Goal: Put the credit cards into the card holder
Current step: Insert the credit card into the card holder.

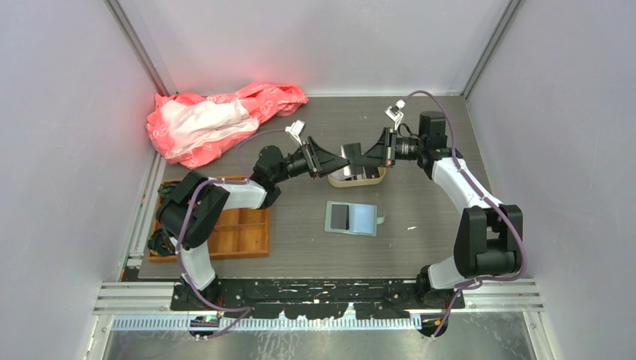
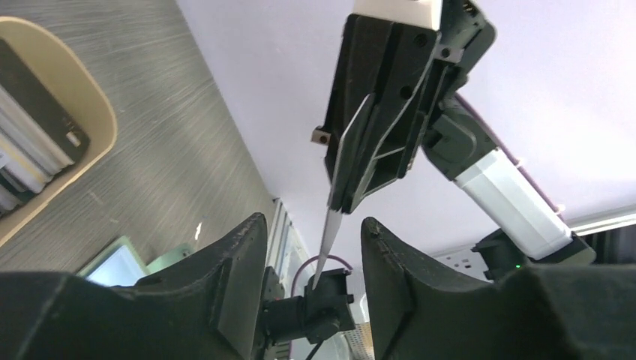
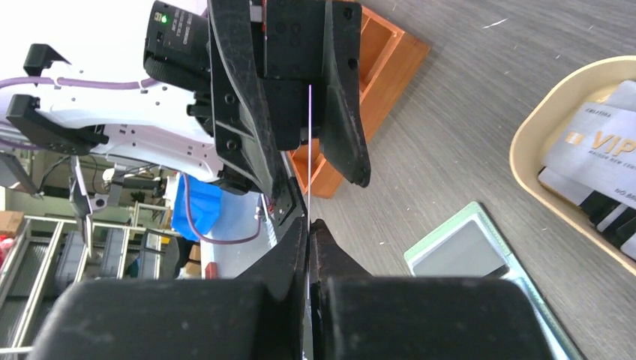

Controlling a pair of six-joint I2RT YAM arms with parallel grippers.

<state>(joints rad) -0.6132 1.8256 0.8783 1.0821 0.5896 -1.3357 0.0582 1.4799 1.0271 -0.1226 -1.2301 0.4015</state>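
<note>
My right gripper point(image 1: 364, 159) is shut on a thin pale credit card point(image 1: 349, 154) and holds it edge-up above the beige tray point(image 1: 369, 181). In the right wrist view the card point(image 3: 310, 142) runs up from my shut right gripper point(image 3: 309, 223). My left gripper point(image 1: 334, 159) is open, its fingers either side of the card's free end without touching it point(image 2: 328, 236). More cards, white point(image 3: 600, 146) and dark point(image 3: 596, 214), lie in the tray. The green card holder point(image 1: 351, 217) lies open and flat on the table, nearer than the tray, one dark and one pale pocket showing.
An orange compartment tray point(image 1: 232, 229) sits at the left by the left arm's base. A pink and white plastic bag point(image 1: 217, 116) lies at the back left. Grey walls close in the table on three sides.
</note>
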